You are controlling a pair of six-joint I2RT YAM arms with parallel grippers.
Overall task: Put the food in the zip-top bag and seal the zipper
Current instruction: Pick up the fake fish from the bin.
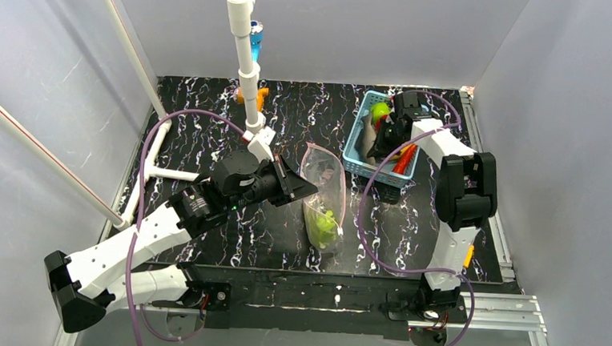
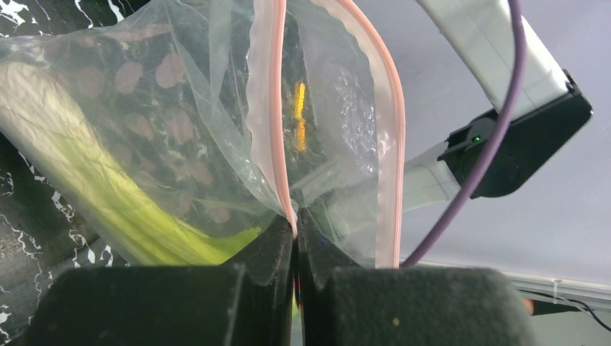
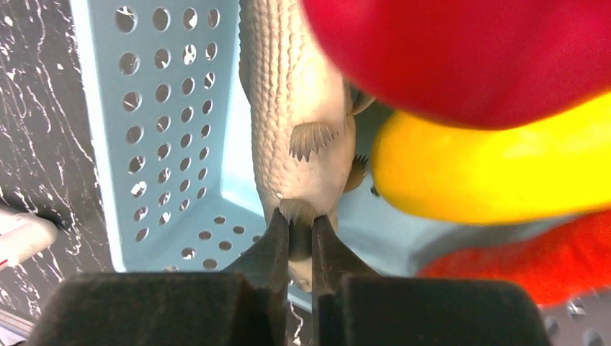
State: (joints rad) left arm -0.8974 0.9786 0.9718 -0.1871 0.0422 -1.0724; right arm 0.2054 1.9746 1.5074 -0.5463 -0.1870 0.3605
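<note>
Left gripper (image 2: 296, 229), closest to its wrist camera: 2 black fingers pressed together, pinching the zipper (image 2: 277, 122) of the zip-top bag (image 2: 166, 101) at 1 spot. Above the pinch the mouth gapes, and the second pink lip curves off to the right. The frame cuts off the bag's top and left.

Leek (image 2: 86, 169) lies inside the bag, white running to yellow-green, softened by the film and the pink dots. A small orange shape shows through the plastic near the mouth; cannot tell what it is. Beyond the bag, the right arm (image 2: 497, 65) with a purple cable (image 2: 497, 137) across it.

Right gripper (image 3: 301, 241): fingers almost closed, the narrow gap filled by the tail of a grey toy fish (image 3: 295, 108). Its head is out of frame. The fish lies inside the blue basket (image 3: 144, 137), by the holed wall. Just beside it is a yellow fruit (image 3: 490, 173). A red rounded item (image 3: 468, 50) above is cut off and too close to name.

From above, the bag lies mid-table on the black marbled table (image 1: 209, 127), with the left gripper at its left edge. The basket sits back right. The right gripper's fingertips are hidden down in it. A green fruit (image 1: 380, 111) sits at the basket's far end.
</note>
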